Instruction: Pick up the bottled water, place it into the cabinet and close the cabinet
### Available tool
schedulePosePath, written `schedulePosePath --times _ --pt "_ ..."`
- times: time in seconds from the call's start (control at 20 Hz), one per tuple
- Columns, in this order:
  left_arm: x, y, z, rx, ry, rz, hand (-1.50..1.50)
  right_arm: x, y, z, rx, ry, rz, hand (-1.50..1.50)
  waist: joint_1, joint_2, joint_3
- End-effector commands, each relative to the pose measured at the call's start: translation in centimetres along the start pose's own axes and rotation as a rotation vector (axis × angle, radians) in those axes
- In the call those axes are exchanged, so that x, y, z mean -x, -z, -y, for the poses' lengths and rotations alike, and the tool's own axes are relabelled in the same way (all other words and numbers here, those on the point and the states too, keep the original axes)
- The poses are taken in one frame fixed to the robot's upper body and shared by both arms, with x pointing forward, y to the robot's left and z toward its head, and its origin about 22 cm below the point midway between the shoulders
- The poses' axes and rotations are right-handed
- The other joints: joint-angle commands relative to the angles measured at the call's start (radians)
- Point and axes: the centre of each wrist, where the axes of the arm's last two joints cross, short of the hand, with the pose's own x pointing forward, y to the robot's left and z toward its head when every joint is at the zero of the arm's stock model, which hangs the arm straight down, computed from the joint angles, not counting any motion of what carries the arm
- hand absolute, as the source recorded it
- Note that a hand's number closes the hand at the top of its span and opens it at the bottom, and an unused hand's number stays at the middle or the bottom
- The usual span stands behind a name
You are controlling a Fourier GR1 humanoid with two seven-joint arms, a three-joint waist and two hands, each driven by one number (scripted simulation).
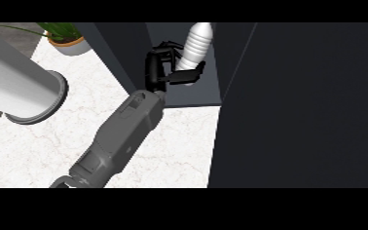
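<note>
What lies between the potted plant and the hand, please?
Head view: a dark cabinet panel stands between the potted plant and the hand holding the bottled water.

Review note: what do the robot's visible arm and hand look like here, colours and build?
Only the left arm shows. Its forearm is a grey, boxy, panelled casing with a ring-like fitting at its lower end. The left hand is black, with slim fingers and a thumb. No cables or markings are visible.

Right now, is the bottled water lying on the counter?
No, the left hand is curled round the bottled water, holding it up at the opening of the dark cabinet.
</note>
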Motion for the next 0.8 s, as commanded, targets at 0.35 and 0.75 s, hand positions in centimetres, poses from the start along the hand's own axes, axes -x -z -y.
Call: schedulePosePath --times 0.35,0.75 --pt "0.5 2.6 -1.6 -0.070 0.125 0.032 1.50 -0.4 -1.1 0.9 -0.024 0.035 0.026 -1.50 -0.013 0.007 0.001" --pt "1.1 2.7 -1.6 -0.085 0.230 0.041 -1.50 -2.0 -1.3 0.6 -0.021 0.051 0.035 -1.50 -0.028 0.014 -0.001"
